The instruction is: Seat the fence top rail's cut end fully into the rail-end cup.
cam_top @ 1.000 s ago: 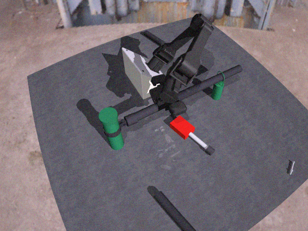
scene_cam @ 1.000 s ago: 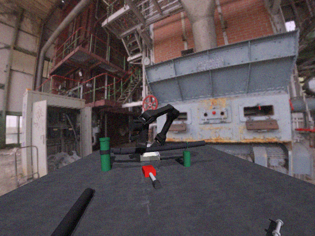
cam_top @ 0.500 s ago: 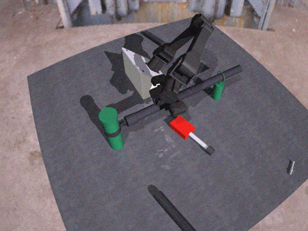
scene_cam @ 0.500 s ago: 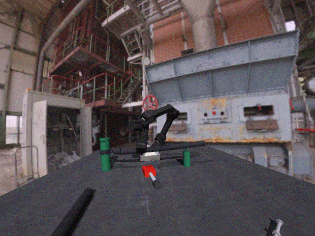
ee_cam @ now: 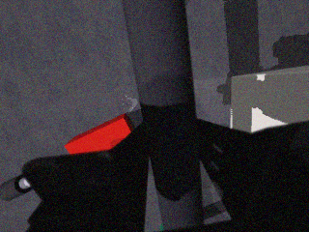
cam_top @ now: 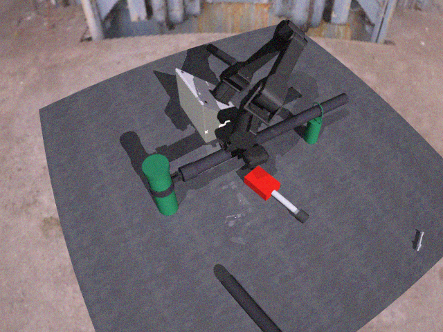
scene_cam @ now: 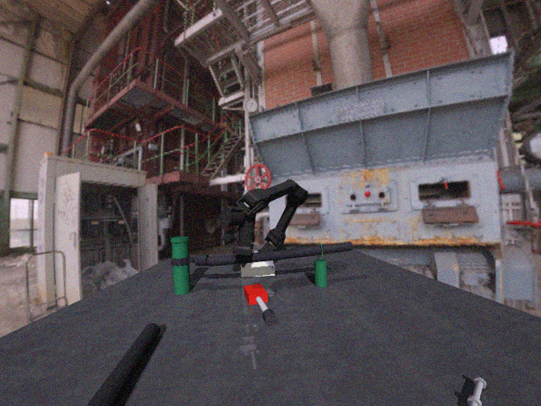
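Note:
The dark top rail (cam_top: 297,120) (scene_cam: 301,252) (ee_cam: 159,53) runs level above the table, through the thin green loop cap on the small green post (cam_top: 312,131) (scene_cam: 320,272). Its cut end (cam_top: 184,173) stops just short of the big green post (cam_top: 157,171) (scene_cam: 179,249). A small dark rail-end cup (cam_top: 176,175) sits between them, and I cannot tell whether the end is inside it. The dark brace band (cam_top: 163,193) (scene_cam: 179,261) wraps the big post below its top. My gripper (cam_top: 243,151) (scene_cam: 247,258) (ee_cam: 166,123) is shut on the rail near its middle.
A red block with a white shaft and dark tip (cam_top: 261,182) (scene_cam: 254,293) (ee_cam: 98,136) lies just in front of the gripper. A grey box (cam_top: 194,103) (ee_cam: 267,101) stands behind the rail. A spare dark rail (cam_top: 246,300) (scene_cam: 126,367) and a small bolt (cam_top: 419,241) lie near the front.

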Tool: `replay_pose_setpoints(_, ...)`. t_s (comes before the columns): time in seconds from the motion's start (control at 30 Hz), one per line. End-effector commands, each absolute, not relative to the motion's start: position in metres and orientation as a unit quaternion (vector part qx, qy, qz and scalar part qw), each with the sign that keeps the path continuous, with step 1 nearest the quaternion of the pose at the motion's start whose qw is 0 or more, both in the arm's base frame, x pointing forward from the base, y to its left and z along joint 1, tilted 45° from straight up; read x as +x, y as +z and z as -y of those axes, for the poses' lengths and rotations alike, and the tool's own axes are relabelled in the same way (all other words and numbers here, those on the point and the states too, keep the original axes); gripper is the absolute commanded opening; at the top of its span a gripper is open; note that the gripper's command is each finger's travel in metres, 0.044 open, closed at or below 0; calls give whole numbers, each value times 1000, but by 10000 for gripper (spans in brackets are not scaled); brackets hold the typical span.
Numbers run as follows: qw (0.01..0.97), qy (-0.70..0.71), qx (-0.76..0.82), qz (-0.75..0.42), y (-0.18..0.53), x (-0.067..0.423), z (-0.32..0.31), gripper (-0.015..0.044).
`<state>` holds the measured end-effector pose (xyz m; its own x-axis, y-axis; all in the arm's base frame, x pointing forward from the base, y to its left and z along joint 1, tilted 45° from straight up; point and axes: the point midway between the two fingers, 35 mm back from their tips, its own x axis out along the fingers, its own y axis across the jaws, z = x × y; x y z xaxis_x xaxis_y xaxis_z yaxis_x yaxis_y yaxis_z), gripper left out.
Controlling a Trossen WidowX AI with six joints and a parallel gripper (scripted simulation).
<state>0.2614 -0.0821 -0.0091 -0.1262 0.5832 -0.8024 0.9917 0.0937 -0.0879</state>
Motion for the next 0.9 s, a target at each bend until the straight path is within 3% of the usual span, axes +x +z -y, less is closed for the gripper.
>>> replay_pose_setpoints(0.0, 308, -333, 586, -672, -9, 262, 84, 0)
replay_pose_setpoints(0.87, 308, -333, 586, -671, -9, 271, 95, 0)
